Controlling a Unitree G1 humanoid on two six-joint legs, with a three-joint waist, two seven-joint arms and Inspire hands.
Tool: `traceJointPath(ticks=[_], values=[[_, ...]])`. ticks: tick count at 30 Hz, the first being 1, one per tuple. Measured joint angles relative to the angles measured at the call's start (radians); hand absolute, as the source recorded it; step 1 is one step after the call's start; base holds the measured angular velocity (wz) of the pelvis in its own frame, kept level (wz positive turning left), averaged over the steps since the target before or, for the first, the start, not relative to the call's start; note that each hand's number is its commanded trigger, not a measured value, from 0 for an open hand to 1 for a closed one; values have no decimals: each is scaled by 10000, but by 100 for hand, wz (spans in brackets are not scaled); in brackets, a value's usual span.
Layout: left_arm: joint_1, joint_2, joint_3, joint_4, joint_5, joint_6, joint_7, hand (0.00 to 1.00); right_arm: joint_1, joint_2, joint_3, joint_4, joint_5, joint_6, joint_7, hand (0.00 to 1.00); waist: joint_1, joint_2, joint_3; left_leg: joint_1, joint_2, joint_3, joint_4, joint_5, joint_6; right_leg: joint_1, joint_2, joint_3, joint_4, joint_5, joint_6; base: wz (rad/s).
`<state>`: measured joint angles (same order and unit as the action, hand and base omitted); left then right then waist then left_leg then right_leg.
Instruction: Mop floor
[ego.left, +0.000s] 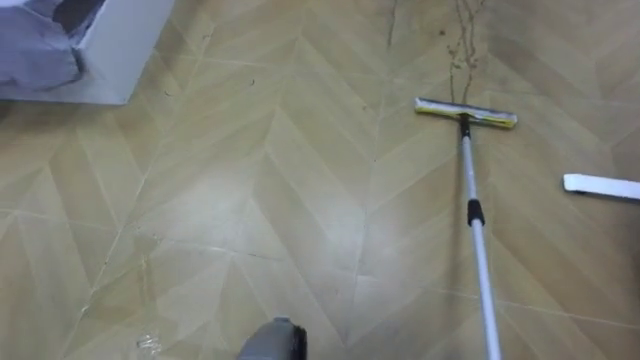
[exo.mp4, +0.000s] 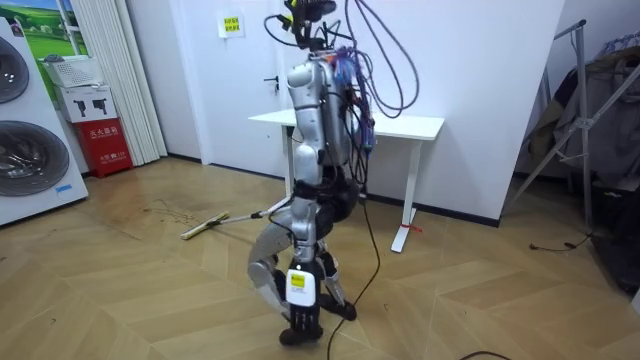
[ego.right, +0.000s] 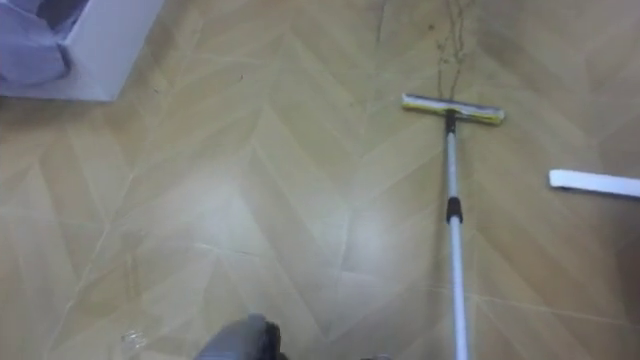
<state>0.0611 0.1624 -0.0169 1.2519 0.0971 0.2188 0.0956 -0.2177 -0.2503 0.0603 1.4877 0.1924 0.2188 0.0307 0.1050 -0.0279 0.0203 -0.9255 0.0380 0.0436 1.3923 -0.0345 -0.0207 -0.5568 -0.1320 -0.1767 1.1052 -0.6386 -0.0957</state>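
1 mop (ego.left: 475, 213) on floor (ego.left: 250, 200), head nr dark streaks (ego.left: 462, 45).

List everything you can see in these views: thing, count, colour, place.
mop: one, yellow head, silver pole, head on floor ahead of robot.
floor: tan wood.
streaks: dark, beyond mop head.
table: one, white, by wall behind robot.
washers: two, white, stacked, room view's left.
box: one, red, beside washers.
rack: one, grey, room view's right.
hand: one, grey, left of pole in eye views; side and grip unclear.
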Motion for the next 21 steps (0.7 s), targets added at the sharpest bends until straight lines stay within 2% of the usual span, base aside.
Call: traceJointPath(ticks=[1,2,3,4,5,6,7,8,9,10,11,12,13,14,15,17,19,20,21], values=[[2,92,3,73,-80,-16,-135,0,-243,-289,80,-39,105,-31,203,100,201,-53,7,-490,205,114,732,-44,45,7,25,80,331,-225,-23,-22],[56,155,0,49,-87,-40,-219,0,-371,-399,137,-59,139,-40,316,100,307,-105,10,-641,251,208,778,-218,106,20,29,135,435,-318,8,-26],[162,258,5,34,-70,-119,-331,0,-555,-593,388,-92,281,-34,501,100,438,-129,44,-703,288,374,221,-660,103,83,38,237,464,-431,123,-20],[242,351,1,45,-69,-174,-465,0,-628,-723,693,-139,487,-42,642,100,515,-213,58,-444,178,430,-1240,-1045,39,198,53,410,376,-519,294,-17],[278,378,-2,52,-69,-177,-516,0,-583,-770,790,-180,604,-46,672,100,528,-219,63,-213,144,428,-2106,-1144,8,238,80,455,301,-567,394,-9],[299,423,-4,134,-69,-178,-661,0,-513,-820,863,-272,760,-48,719,100,535,-123,34,238,120,335,-3719,-1265,-2,402,139,443,79,-619,500,-4],[224,447,-71,288,-70,-174,-775,0,-301,-823,926,-296,777,-37,775,100,517,-110,-20,493,15,381,-4329,-1789,502,641,22,436,-116,-692,605,0],[161,448,-104,310,-77,-171,-818,0,-78,-809,932,-301,778,-34,789,100,471,-34,-27,556,-68,464,-4325,-1941,651,743,-96,425,-256,-691,712,13],[84,403,-204,397,-101,-203,-871,0,162,-828,927,-225,770,2,794,100,377,-26,-22,639,-336,577,-4310,-2352,1030,831,-292,517,-327,-582,1019,19],[-87,317,-279,462,-170,-216,-865,0,373,-947,942,-4,770,18,782,100,317,48,-12,666,-633,699,-4200,-2677,1261,450,-482,763,440,-98,1118,17],[-181,266,-279,456,-173,-224,-841,0,554,-1022,947,14,770,22,760,100,317,126,-4,693,-783,742,-4130,-2843,1367,162,-615,909,967,344,1157,15],[-319,184,-301,423,-193,-295,-752,0,978,-1109,958,30,780,31,616,100,239,353,-34,804,-1018,765,-4016,-3160,1521,-345,-729,1253,2013,1339,1251,18],[-388,161,-297,292,-195,-343,-600,0,1345,-1062,948,25,780,95,445,100,90,522,-59,958,-1213,776,-4015,-3397,1664,-939,-699,1579,2700,1956,1274,18],[-431,164,-294,259,-208,-377,-522,0,1474,-989,946,24,780,153,350,100,5,634,-50,1021,-1222,777,-4004,-3513,1749,-1267,-632,1669,2906,2013,1303,16],[-497,160,-296,202,-245,-406,-344,0,1717,-787,954,-4,785,228,170,100,-178,829,-109,1092,-1221,771,-4052,-3670,1840,-2005,-493,1659,3030,2015,1319,5],[-495,151,-325,66,-274,-455,-179,0,1963,-404,934,-107,821,229,-53,100,-355,979,-121,1271,-1231,703,-4205,-3845,1820,-2864,-299,1556,2204,1987,1302,-7],[-492,76,-484,-3,-289,-455,-48,0,1961,-28,931,-115,825,228,-363,100,-489,964,-92,1464,-1327,375,-4470,-3961,1666,-3432,2,1489,-231,2125,1257,-26],[-491,32,-519,0,-289,-454,11,0,1961,13,931,-118,827,229,-426,100,-481,932,-89,1506,-1398,247,-4509,-4016,1581,-3488,64,1470,-790,2294,1201,-24],[-459,-48,-545,5,-270,-440,70,0,1982,50,928,-116,827,229,-501,100,-469,883,-96,1596,-1417,118,-4466,-4223,1482,-3455,288,1366,-1468,2834,1112,-5]])
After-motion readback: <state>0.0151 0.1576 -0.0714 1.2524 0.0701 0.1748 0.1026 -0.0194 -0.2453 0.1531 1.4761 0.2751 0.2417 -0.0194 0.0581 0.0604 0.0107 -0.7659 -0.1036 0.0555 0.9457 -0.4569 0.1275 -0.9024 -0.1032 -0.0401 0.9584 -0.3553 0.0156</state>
